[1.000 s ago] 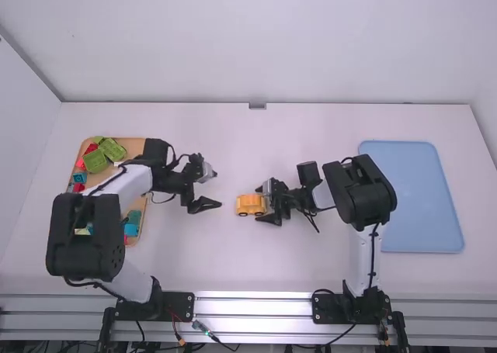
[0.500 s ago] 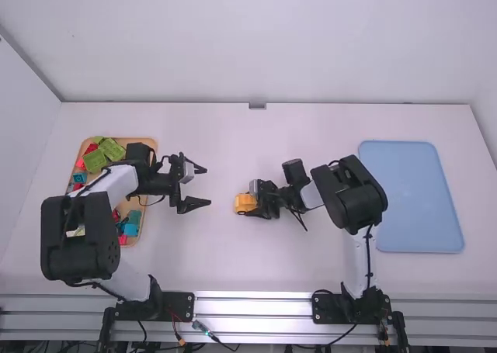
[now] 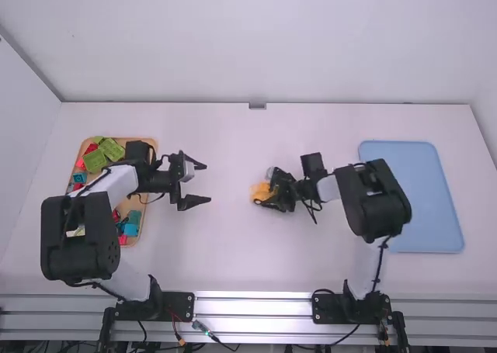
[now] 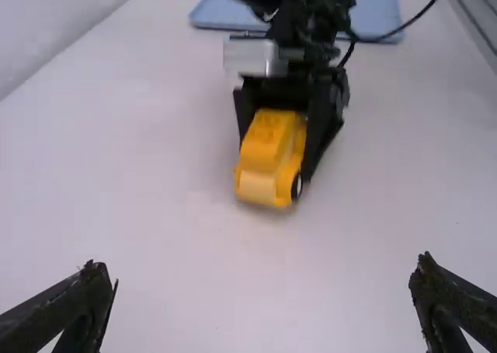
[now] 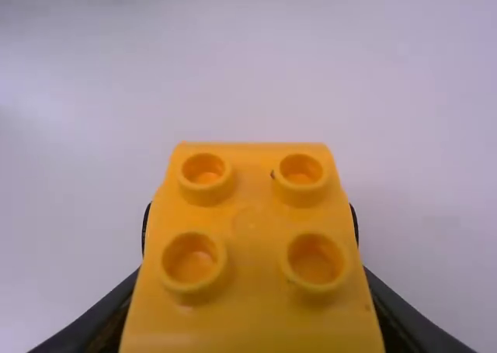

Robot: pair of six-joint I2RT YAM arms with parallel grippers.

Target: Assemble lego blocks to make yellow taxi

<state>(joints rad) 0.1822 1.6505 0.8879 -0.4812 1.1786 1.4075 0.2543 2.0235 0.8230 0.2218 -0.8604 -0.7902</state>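
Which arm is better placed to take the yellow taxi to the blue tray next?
Right, I'd say: its gripper already grips the yellow taxi, and its base stands on the same side as the blue tray. The left gripper is open, with nothing between its fingers.

A robotics lab, from the 2 arms (image 3: pixel 80 237), metal rails (image 3: pixel 252 308), cables (image 3: pixel 203 329) and white table (image 3: pixel 233 260).

Yellow block (image 5: pixel 248 229) (four studs showing), between right pincer (image 3: pixel 265 194) fingers, pale tabletop (image 5: pixel 419 112) beyond
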